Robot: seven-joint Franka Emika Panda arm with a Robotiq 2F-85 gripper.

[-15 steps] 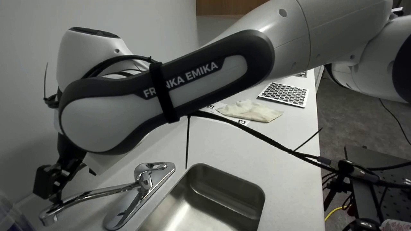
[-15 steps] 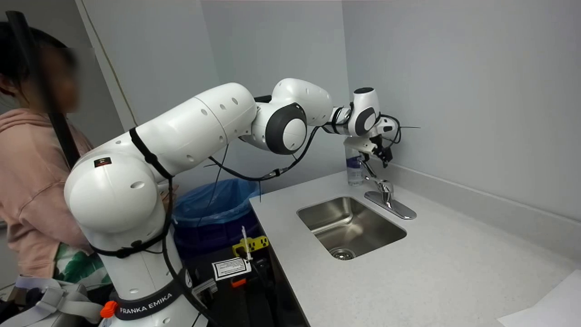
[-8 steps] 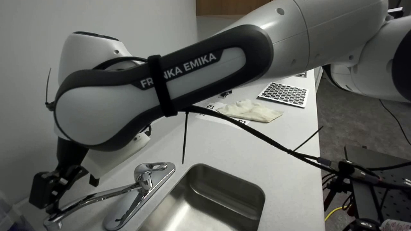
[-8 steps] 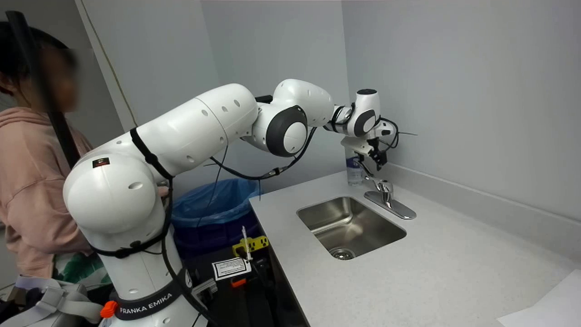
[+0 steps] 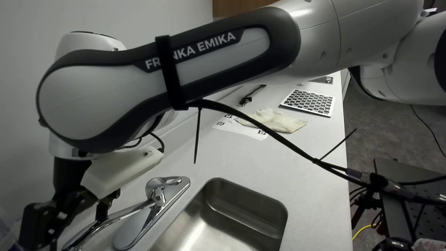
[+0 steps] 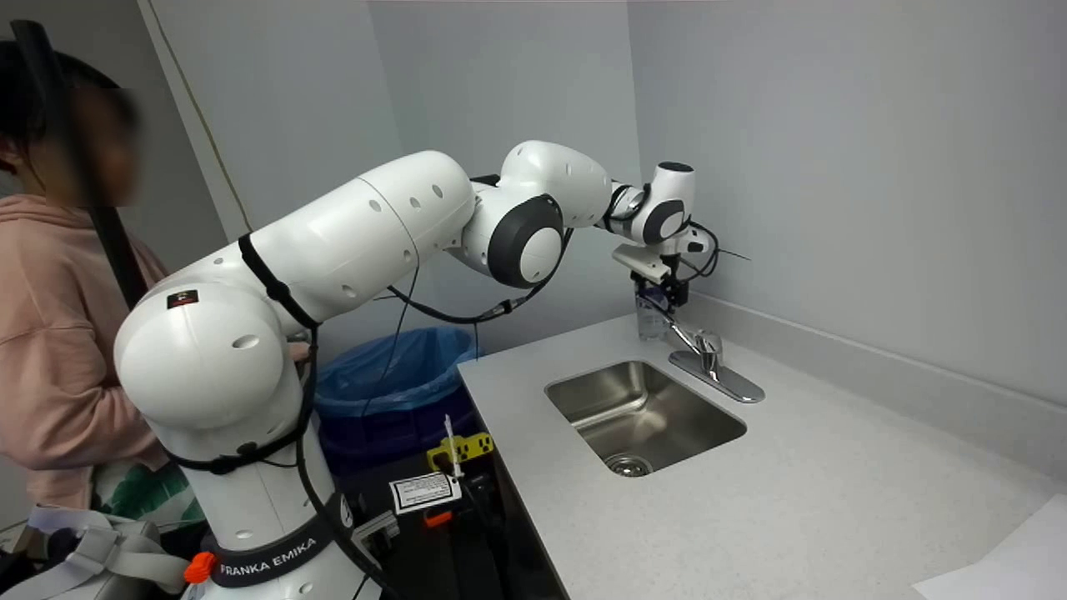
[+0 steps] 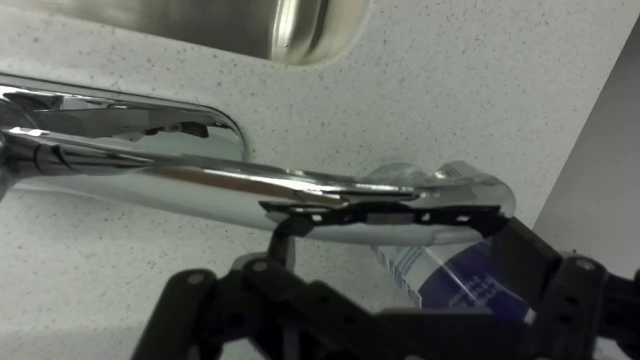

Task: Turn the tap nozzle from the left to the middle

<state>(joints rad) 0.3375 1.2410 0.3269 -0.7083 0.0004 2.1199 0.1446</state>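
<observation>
The tap nozzle, a long chrome spout, shows in both exterior views [image 5: 129, 211] [image 6: 682, 335] and crosses the wrist view [image 7: 210, 192]. It joins a rounded chrome tap base [image 5: 157, 196] with a flat lever handle on top. The spout points out past the end of its base plate [image 7: 200, 142], beside the sink. My gripper [image 7: 395, 227] is open with its two fingers wide apart. The fingertips overlap the outer part of the spout in the wrist view and seem to rest against its side. The gripper also shows in both exterior views [image 5: 78, 228] [image 6: 658, 292].
A steel sink [image 6: 658, 408] lies in front of the tap. A clear bottle with a blue label [image 7: 460, 280] stands close behind the spout's end. The wall [image 6: 834, 167] rises behind the counter. A pale cloth [image 5: 275, 121] and a checkered board [image 5: 310, 101] lie further along the counter.
The gripper has moved sideways with the spout, whose free end has swung some way toward the sink side. The arm's wrist has shifted with it. The base and bottle have not moved.
</observation>
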